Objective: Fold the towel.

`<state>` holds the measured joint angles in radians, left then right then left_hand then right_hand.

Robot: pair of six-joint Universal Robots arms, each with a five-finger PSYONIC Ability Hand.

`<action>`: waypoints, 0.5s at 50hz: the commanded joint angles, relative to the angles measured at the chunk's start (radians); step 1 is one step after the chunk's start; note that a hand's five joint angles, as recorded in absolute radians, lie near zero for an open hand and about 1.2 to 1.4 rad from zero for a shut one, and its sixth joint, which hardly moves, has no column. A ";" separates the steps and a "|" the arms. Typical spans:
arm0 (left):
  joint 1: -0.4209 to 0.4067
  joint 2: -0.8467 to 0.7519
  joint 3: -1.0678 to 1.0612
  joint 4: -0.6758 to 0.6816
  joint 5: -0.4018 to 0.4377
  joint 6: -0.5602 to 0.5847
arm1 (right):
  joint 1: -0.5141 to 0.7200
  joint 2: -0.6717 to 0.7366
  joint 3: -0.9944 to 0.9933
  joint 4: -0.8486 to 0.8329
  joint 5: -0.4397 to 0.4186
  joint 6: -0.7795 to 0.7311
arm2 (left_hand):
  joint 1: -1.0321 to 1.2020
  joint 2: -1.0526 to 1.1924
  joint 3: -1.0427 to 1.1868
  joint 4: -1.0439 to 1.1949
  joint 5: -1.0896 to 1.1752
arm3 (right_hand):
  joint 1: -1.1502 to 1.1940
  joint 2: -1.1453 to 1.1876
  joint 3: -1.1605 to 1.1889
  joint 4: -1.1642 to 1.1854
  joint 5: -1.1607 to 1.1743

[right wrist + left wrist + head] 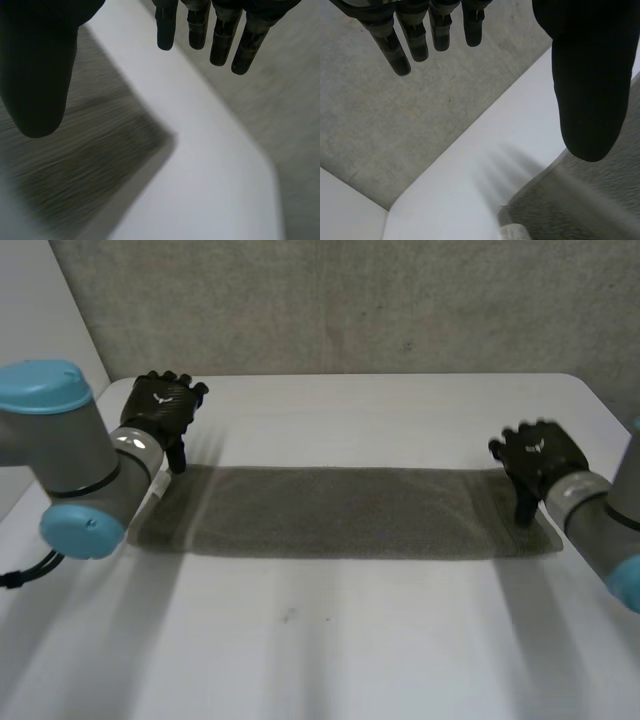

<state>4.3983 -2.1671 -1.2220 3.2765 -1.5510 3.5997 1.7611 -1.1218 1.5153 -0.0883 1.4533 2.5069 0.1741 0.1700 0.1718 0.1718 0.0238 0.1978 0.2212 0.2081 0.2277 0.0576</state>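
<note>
- The towel [340, 512] lies flat on the white worktop [330, 640] as one long grey strip running from side to side. Its long edges are straight, which gives each arm an end to work with.
- The left robot hand [160, 410] hangs at the towel's far left corner. In the left wrist view its fingers [400, 55] are straight and spread well away from the thumb [590, 90], and nothing sits between them.
- That thumb is over the cloth [600, 200] just inside the corner, while the fingers reach past the far edge over the worktop's rim. I read this straddle as a set-up for a pinch on the corner.
- The right robot hand [540, 455] mirrors this at the far right corner. In the right wrist view its fingers [240, 50] are straight and held over bare worktop, and its thumb [40, 75] is above the towel [85, 150]. It holds nothing.
- Whether either thumb tip actually touches the cloth, I cannot tell.
- Judging by the layout, the fold in hand has no grasp yet, and both far corners lie flat.
- The matching placement at both ends suggests the far edge is meant to be lifted evenly, so the strip does not skew.
- The cloth looks thin and limp, so a shallow pinch could slip off a corner.
</note>
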 commanded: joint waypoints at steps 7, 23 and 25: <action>0.012 0.305 -0.359 0.176 0.009 -0.309 | -0.146 0.004 0.173 -0.023 -0.165 0.073 | 0.004 0.008 0.006 0.006 -0.020 | 0.204 0.180 0.194 0.174 0.170; 0.023 0.316 -0.433 0.256 0.019 -0.338 | -0.150 0.086 0.198 -0.171 -0.157 0.004 | 0.004 0.008 0.006 0.006 -0.020 | 0.603 0.580 0.593 0.574 0.569; 0.023 0.316 -0.433 0.256 0.019 -0.338 | -0.152 0.089 0.198 -0.171 -0.157 -0.010 | 0.004 0.008 0.006 0.006 -0.020 | 0.680 0.656 0.670 0.650 0.646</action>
<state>4.4225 -1.8470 -1.6582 3.5381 -1.5327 3.2575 1.6095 -1.0464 1.7176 -0.2631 1.2899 2.5390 0.1699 0.1667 0.1696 0.1685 0.0234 0.5636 0.6600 0.6609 0.6552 0.4544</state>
